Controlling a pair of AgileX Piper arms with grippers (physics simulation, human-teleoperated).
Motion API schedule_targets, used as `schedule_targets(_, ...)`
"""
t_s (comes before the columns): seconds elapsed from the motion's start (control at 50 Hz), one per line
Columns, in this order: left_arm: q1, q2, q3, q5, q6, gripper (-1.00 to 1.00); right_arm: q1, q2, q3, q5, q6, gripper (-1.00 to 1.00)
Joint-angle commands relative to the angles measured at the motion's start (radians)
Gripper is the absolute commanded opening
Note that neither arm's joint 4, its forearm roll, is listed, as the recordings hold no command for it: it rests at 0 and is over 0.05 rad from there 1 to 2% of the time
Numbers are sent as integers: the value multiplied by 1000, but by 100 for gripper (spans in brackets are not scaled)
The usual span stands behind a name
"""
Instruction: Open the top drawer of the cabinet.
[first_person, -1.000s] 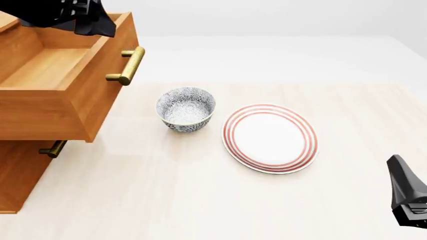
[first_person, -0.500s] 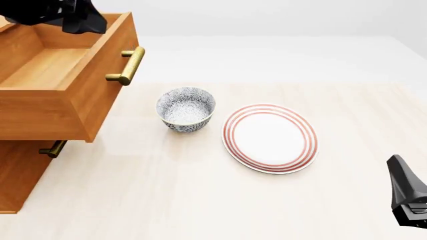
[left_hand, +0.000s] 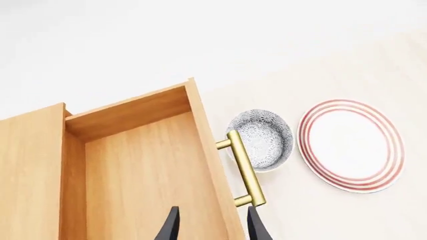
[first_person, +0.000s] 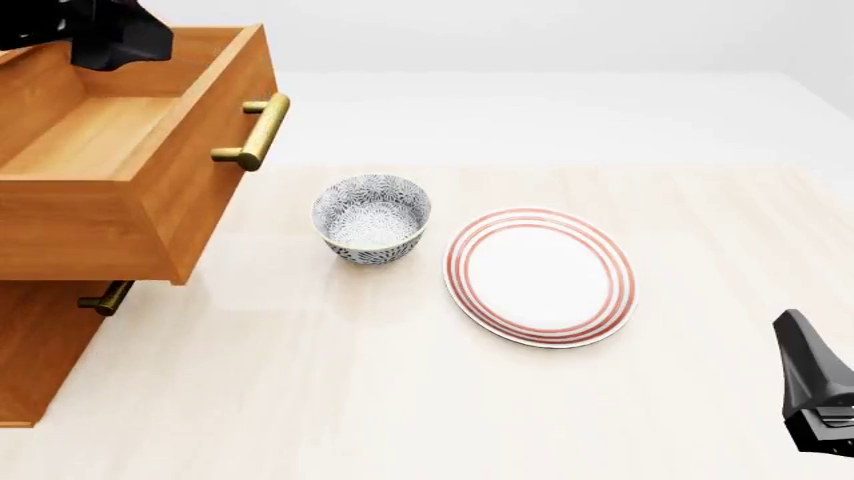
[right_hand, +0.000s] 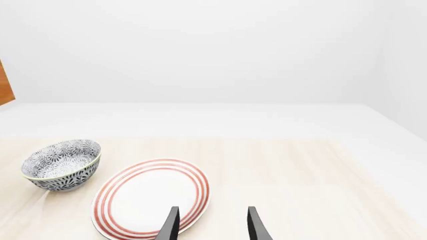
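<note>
Drawer first: the top drawer (first_person: 120, 150) stands pulled well out of the cabinet (first_person: 34, 350) at the left side of the worktop (first_person: 441, 400), its orange-brown box open to the camera and showing only its bare wooden floor. Its brass bar handle (first_person: 254, 130) juts from the front panel toward the bowl. Below it, a second brass handle (first_person: 104, 298) peeks out from a lower drawer front that sits flush in the cabinet. The left gripper (left_hand: 211, 227) hangs above the open drawer, released, its two dark fingers apart with one on each side of the front panel's top edge near the handle's nearer post, touching neither as far as the left wrist view shows. A blue-patterned bowl (first_person: 371, 218) sits on the worktop just beside the drawer front, holding nothing. Just beside it to the right lies a white plate (first_person: 539, 276) with red rings, also bare. No writing or labels can be read anywhere. The right gripper (right_hand: 211, 227) sits low at the near right, well apart from the cabinet, fingers spread and holding nothing.
</note>
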Motion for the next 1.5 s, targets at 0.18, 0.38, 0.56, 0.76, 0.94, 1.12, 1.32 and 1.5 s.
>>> schedule_targets(0.18,6,-81,53,-40,33,100,0,0,0,0,0,100)
schedule_targets(0.38,13,-122,89,-76,62,100,0,-1,1,0,0,100)
schedule_targets(0.56,44,-188,101,-80,99,100,0,-1,0,1,0,100)
schedule_targets(0.76,47,-232,100,-87,123,100,0,-1,0,1,0,100)
schedule_targets(0.94,56,-251,111,-82,128,100,0,0,0,0,0,100)
schedule_targets(1.12,73,-294,135,-81,132,100,0,-1,-1,2,0,100)
schedule_targets(1.32,78,-346,169,-97,144,100,0,-1,-1,2,0,100)
schedule_targets(1.5,85,-386,189,-103,157,100,0,-1,-1,2,0,100)
